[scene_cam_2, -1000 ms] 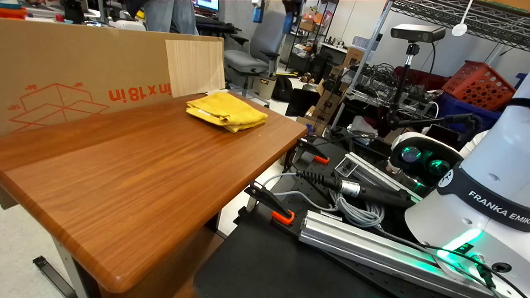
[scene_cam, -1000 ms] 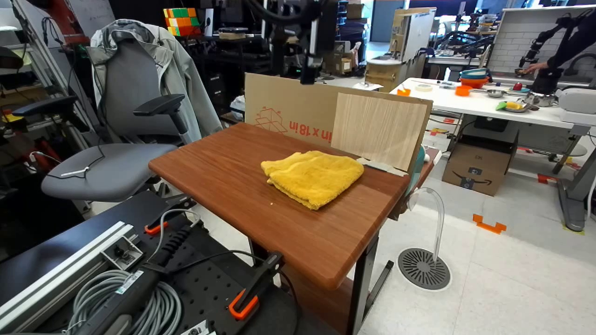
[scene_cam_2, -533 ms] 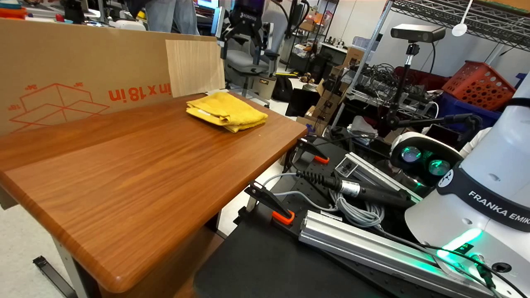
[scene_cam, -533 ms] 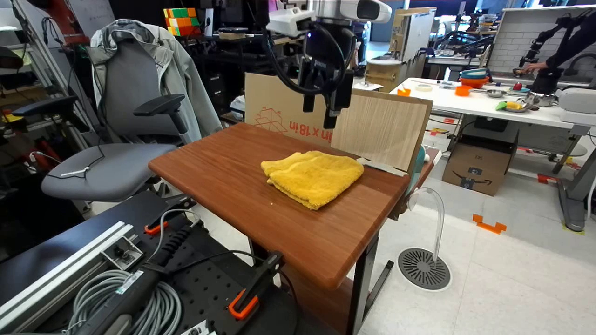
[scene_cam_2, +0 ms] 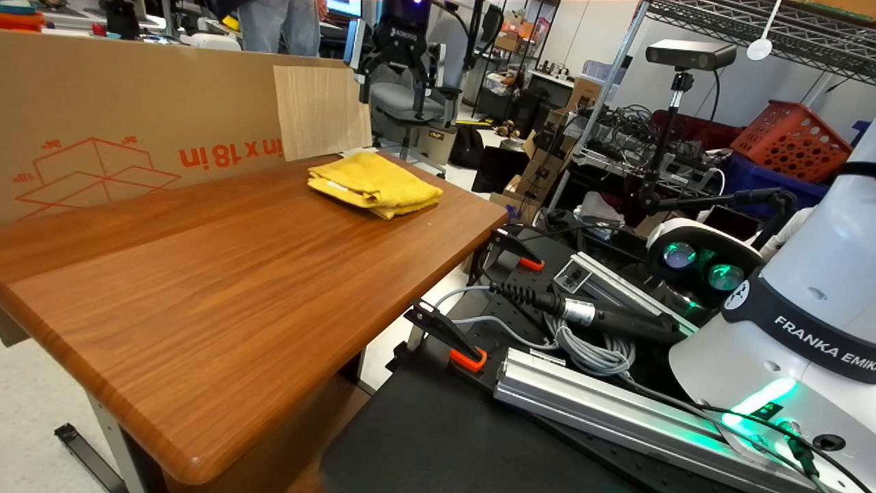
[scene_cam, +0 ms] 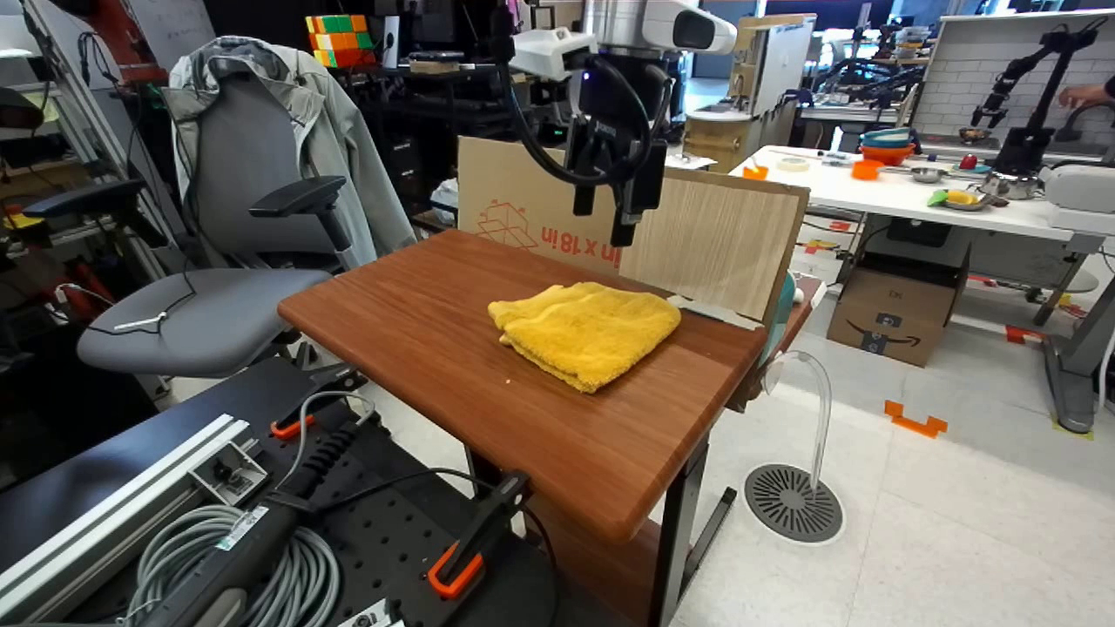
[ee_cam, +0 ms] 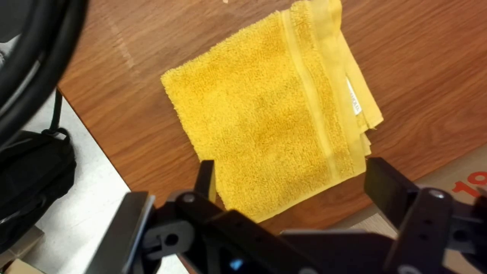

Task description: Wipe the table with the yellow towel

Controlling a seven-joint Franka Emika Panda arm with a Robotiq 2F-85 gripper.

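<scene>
You have brought the gripper [ee_cam: 291, 175], jaws spread, down above the yellow towel [scene_cam: 585, 335], unmoved at the table's [scene_cam: 453, 344] far right; grasp and wiping remain outstanding.

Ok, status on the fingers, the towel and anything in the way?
Fingers open, holding nothing. Yellow towel folded on the table, not yet gripped. Possible obstacle: cardboard panel standing along one table edge.

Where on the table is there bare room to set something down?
Widest: the stretch of table from the yellow towel to the end away from the wood panel, between the cardboard and the edge facing the black bench. Smaller: between towel and that edge, with a pale speck. Crowded: between towel and panel, the open gripper hanging nearby.
</scene>
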